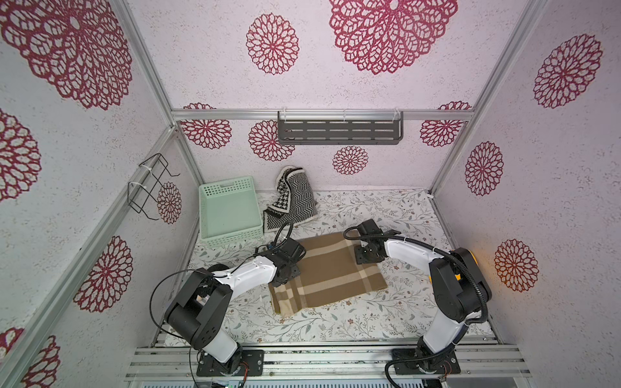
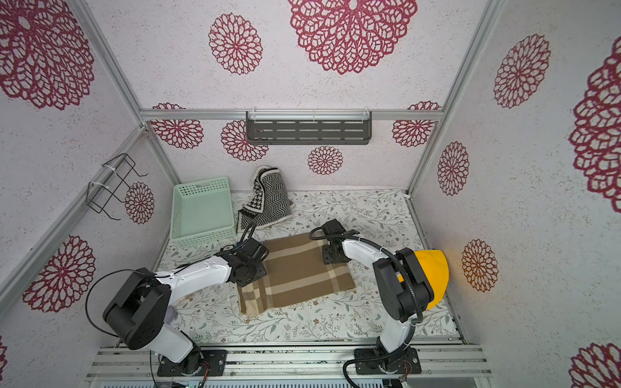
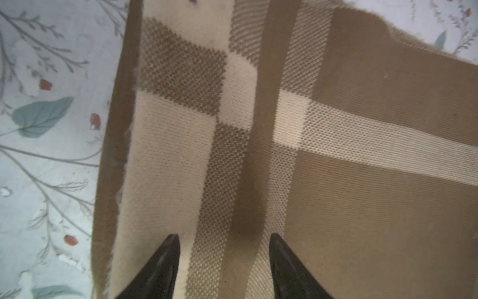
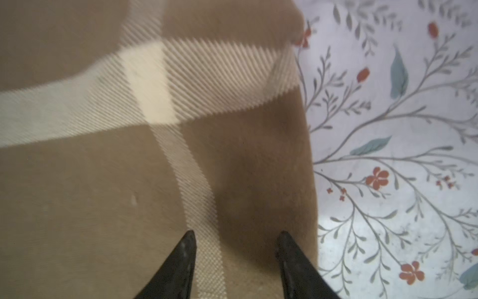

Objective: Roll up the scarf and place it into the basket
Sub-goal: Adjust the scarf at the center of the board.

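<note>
A brown and cream plaid scarf (image 1: 332,272) (image 2: 299,272) lies folded flat in the middle of the floral table. The mint-green basket (image 1: 232,236) (image 2: 201,235) stands empty at the back left. My left gripper (image 3: 223,236) points down over the scarf's left part, open, with plaid fabric (image 3: 336,207) between and beneath its fingertips. Over the scarf's far right corner, near its edge, my right gripper (image 4: 235,233) is open above the brown cloth (image 4: 103,194). Whether the tips touch the fabric I cannot tell. In both top views the wrists hide the fingers.
A black-and-white patterned knit cloth (image 1: 295,198) leans on the back wall beside the basket. A dark grey slotted shelf (image 1: 339,132) hangs on the back wall and a black wire rack (image 1: 151,184) on the left wall. Something yellow (image 2: 433,275) sits behind the right arm.
</note>
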Action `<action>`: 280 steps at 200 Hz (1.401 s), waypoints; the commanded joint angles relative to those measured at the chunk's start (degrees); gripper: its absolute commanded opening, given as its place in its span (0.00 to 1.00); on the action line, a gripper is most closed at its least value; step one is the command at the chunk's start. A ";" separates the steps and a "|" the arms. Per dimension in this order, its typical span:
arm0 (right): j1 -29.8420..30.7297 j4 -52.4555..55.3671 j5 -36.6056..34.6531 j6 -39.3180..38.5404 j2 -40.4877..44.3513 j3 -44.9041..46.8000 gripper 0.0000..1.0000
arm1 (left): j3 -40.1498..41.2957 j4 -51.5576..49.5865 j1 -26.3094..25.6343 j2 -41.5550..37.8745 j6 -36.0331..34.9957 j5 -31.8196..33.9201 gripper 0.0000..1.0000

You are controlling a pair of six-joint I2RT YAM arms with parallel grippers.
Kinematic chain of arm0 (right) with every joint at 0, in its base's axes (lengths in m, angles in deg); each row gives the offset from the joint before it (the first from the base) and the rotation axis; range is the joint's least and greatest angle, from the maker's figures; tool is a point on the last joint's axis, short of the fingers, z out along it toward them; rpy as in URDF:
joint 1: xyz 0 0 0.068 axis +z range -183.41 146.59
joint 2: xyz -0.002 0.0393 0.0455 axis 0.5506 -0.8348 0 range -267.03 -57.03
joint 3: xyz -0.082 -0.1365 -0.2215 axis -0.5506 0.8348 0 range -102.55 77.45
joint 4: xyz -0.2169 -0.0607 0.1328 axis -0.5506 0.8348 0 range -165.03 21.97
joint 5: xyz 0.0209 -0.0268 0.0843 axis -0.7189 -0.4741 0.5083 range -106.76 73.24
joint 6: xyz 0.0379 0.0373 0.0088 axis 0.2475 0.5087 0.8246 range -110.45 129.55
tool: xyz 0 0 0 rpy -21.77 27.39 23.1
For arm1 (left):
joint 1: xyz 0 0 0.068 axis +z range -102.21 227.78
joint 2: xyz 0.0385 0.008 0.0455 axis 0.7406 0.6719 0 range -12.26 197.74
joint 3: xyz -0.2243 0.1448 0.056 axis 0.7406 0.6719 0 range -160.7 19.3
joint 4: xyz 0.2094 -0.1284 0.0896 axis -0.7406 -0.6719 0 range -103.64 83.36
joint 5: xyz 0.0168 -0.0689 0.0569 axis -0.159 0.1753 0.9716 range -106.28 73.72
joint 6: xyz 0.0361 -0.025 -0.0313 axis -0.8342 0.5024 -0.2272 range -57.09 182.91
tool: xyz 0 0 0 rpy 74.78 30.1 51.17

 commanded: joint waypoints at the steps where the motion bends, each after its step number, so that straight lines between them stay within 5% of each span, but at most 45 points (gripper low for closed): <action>1: -0.85 -0.89 2.63 2.25 3.82 4.70 0.49 | -0.32 2.60 0.83 2.90 2.28 -1.10 0.56; 35: -0.86 -1.36 6.49 6.57 10.14 13.57 0.42 | -4.51 6.45 1.91 12.74 1.02 -5.08 0.43; 65: -1.01 0.94 5.92 11.91 19.64 20.72 0.37 | -14.43 7.64 1.72 23.14 -2.54 -7.81 0.42; 119: -0.15 -1.72 12.97 20.95 29.76 31.82 0.28 | -46.71 5.50 1.87 42.50 -14.01 -13.43 0.43; 153: 7.02 -3.96 12.46 26.24 30.38 33.35 0.27 | -66.38 2.47 2.58 53.90 -16.71 -18.71 0.45; 190: 17.42 -12.95 14.20 31.26 24.66 30.38 0.28 | -78.05 7.89 4.94 61.22 -15.15 -25.17 0.47; 238: 23.59 -16.35 15.60 27.81 12.91 18.29 0.30 | -84.04 8.61 7.77 57.46 -20.25 -28.01 0.59; 280: 23.75 -6.51 10.80 24.28 20.11 14.08 0.43 | -63.22 7.37 6.53 37.30 -24.10 -24.20 0.68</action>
